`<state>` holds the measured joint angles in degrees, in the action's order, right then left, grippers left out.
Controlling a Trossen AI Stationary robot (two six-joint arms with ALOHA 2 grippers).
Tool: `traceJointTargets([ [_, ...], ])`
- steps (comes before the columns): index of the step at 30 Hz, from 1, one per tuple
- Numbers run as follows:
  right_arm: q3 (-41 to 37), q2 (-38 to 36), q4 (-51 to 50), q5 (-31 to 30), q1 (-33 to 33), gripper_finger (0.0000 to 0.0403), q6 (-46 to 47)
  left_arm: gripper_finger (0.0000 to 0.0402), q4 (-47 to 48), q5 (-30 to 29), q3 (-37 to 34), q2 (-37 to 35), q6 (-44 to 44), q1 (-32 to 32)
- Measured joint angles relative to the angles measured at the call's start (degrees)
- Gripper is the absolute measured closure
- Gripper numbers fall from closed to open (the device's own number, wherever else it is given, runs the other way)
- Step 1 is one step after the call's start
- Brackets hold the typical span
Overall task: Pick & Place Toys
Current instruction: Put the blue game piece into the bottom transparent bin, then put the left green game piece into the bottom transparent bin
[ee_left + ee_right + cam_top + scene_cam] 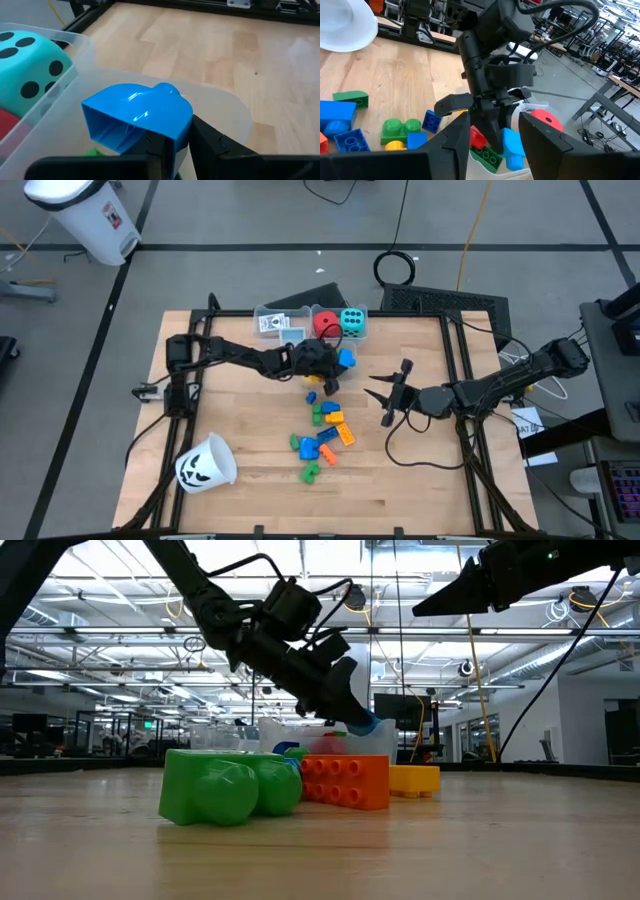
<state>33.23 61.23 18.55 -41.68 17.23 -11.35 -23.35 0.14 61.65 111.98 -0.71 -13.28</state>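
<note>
One blue block (137,117) sits pinched between the closed fingers of the left pincer (338,363), which holds it by one wall just above a clear plastic bin (75,55). Judging by that, the step in hand is the carry-and-drop: the block is lifted off the surface and hangs over the bin's inside, not yet released. The next move seems to call for a slight lowering of the block, then an opening of the fingers.

In a separate clear bin behind it lie a cyan dotted die (353,322) and a red die (326,322) side by side, with small white picture cards (270,324) in another bin to their left. The right wrist view also shows a green block (487,156) and something red low under the left pincer, but whether they are inside the bin I cannot tell.

Out on the wooden surface (240,420), a loose cluster of blocks (322,438) in green, orange, blue and yellow waits to be collected. The right pincer (385,394) hovers off to its side, fingers parted and holding nothing. A white cup with a pumpkin face (206,464) lies tipped near the front-left corner.
</note>
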Motion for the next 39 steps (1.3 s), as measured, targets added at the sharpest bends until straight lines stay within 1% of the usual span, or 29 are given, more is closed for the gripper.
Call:
traceJointTargets([
  [2,0.00,-0.01,0.02,0.00,0.00,0.0261,0.09,0.0332,0.55,-0.26,0.00,-0.07,-0.35,0.02],
  [4,0.00,0.00,0.02,-0.01,0.00,0.0261,0.13,0.0312,0.68,-0.43,0.00,-0.09,-0.81,0.02],
  [7,0.00,-0.02,0.02,-0.01,0.00,0.0261,0.13,0.0266,0.91,-0.67,0.00,-0.17,-1.16,0.09],
  [12,0.00,0.00,0.02,0.00,0.00,0.0261,0.15,0.0177,1.87,-0.67,0.00,-0.99,-0.83,0.13],
  [15,0.00,0.00,0.00,0.01,0.00,0.0261,0.15,0.0135,4.55,-0.68,-0.02,-4.26,1.11,0.13],
  [19,0.00,-0.01,-0.04,0.00,0.00,0.0261,0.17,0.0099,11.20,-0.69,0.00,-11.50,2.42,0.17],
  [24,0.00,-0.01,-0.07,0.01,0.00,0.0261,0.17,0.0076,21.93,-0.19,0.07,-20.83,-2.07,1.76],
  [29,0.00,-0.02,-0.02,0.01,0.00,0.0261,0.17,0.0072,32.22,-0.14,0.07,-26.47,-6.72,5.41],
  [32,0.00,0.00,-0.02,0.01,0.04,0.0261,0.20,0.0077,36.81,-0.09,0.07,-27.46,-8.88,8.61],
  [39,0.00,-0.01,0.00,0.02,0.11,0.0261,0.20,0.0086,46.90,-0.08,-0.02,-26.69,-11.40,17.16],
])
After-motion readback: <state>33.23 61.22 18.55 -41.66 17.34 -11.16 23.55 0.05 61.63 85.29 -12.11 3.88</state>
